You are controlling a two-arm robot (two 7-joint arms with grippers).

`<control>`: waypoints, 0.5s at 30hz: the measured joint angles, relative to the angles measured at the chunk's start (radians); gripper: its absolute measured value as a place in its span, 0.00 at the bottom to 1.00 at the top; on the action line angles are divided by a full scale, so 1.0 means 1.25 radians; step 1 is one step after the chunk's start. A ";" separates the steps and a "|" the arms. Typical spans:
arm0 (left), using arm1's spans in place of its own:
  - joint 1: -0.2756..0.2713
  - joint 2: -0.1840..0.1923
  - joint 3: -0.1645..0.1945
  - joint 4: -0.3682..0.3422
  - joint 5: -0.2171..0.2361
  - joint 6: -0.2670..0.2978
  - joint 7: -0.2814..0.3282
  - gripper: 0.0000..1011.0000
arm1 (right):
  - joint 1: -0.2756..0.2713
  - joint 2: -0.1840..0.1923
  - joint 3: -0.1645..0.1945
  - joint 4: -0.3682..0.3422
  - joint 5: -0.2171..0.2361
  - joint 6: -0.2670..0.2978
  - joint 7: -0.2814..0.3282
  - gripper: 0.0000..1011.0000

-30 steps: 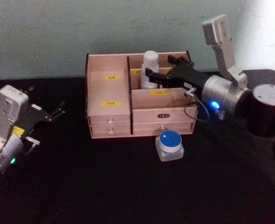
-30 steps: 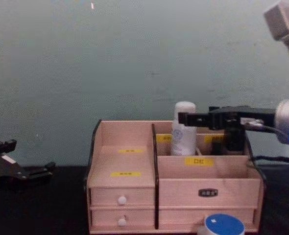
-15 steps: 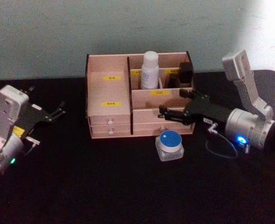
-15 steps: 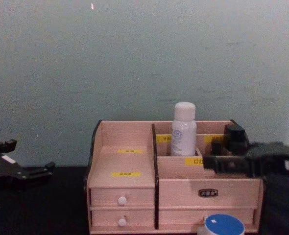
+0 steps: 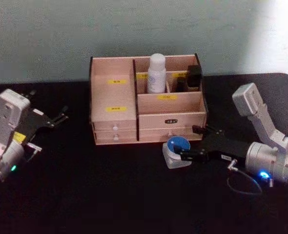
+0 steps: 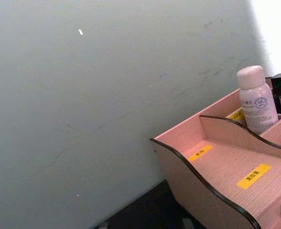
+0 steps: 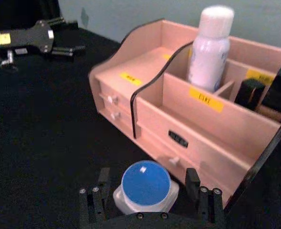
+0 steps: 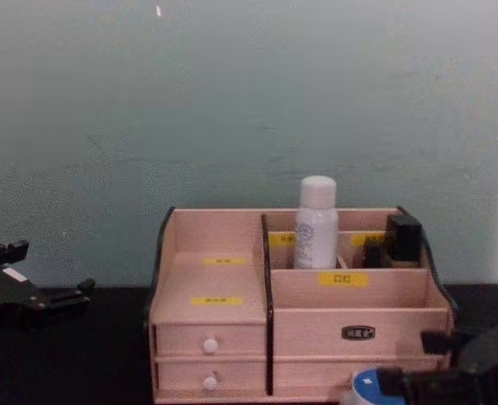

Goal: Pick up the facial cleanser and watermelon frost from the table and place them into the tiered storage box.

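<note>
Nearest the robot, the right hand is now low over the black surface, where a second ago it was up at the back of the box beside the bottle. It has left the bottle behind and dropped in front of the drawers. Its fingers are spread apart, one on each side of the watermelon frost, and in the right wrist view neither finger seems to touch the jar yet. I judge the first half of the task done and the grasp on the second item about to begin.

The watermelon frost stands on the surface just in front of the box's lower right drawer, upright, with its flat blue lid facing up. It is wider than it is tall, so its greater extent lies level with the surface.

Off to the left, the left hand is held still above the surface with its fingers apart, well clear of everything.

Behind the jar, the tiered storage box sits square to the robot, drawers facing forward. In its rear middle compartment the facial cleanser stands alone, long axis vertical, cap up and print facing the robot, with a dark item one compartment to its right.
</note>
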 joint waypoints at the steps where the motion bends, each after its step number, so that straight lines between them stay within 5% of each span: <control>1: 0.000 0.000 0.000 0.000 0.000 0.000 0.000 0.99 | -0.002 0.002 -0.002 0.000 0.001 0.001 0.000 0.99; 15: 0.000 0.000 0.000 0.000 0.000 0.000 0.000 0.99 | -0.007 0.013 -0.023 0.011 0.011 0.001 -0.003 0.99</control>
